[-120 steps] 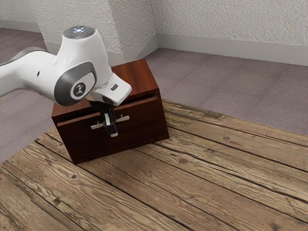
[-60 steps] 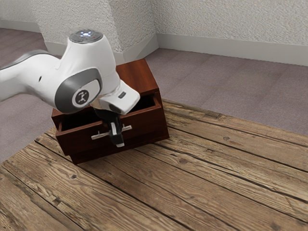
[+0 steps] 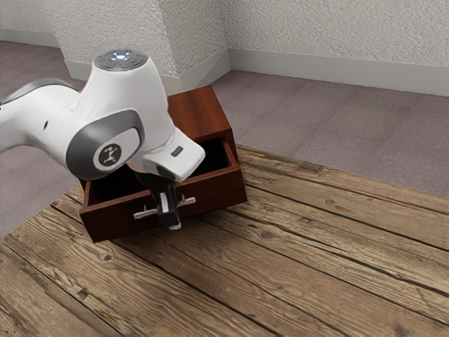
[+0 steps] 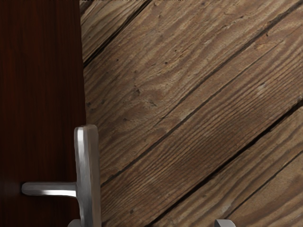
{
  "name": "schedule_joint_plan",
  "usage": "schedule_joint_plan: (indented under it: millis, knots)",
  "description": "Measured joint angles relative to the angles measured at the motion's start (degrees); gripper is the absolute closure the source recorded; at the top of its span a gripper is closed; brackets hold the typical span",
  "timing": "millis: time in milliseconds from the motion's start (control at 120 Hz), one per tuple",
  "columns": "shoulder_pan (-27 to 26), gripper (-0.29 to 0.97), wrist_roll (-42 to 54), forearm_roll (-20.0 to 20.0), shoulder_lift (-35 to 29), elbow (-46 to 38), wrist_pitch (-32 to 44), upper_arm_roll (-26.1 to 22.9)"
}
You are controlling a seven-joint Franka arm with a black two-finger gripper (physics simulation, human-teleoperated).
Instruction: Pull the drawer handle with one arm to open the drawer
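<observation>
Hand: my hand (image 3: 167,209) hangs pointing down at the drawer's front, right at the handle (image 4: 88,170).
Hand state: as far as I can read it, wide open and clamping nothing. In the wrist view one of the fingertips (image 4: 221,223) stands well apart from the bar, out over the table planks. The other sits just beside the bar on the drawer's side.
Handle: a pale metal bar held off the dark wood front on short posts. In the exterior view it runs level across the drawer front, and my hand crosses it near its middle, so both ends stick out past the hand.
Drawer (image 3: 210,193): it stands partly out of the cabinet, toward the table's near side. Its dark inside shows as an open gap behind the front panel.
Cabinet (image 3: 200,116): a small red-brown wooden box at the table's far corner, on the exterior view's left.
Arm (image 3: 105,133): white with grey joints, coming in from the exterior view's left and bending down over the cabinet, hiding much of its top.
Table (image 3: 316,246): rough, knotty wooden planks running slantwise.
Room: greyish floor (image 3: 337,112) beyond the table's far edge, and a pale textured wall (image 3: 316,28) with a light skirting.
</observation>
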Motion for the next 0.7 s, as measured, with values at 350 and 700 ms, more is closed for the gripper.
schedule_joint_plan:
  millis: [350, 700]
  knots:
    - [0.60, 0.18, -1.74, 1.46, -1.77, -0.71, -0.79, -4.56]
    - [0.86, 0.04, -2.40, 5.25, -3.19, -0.40, -1.02, -7.57]
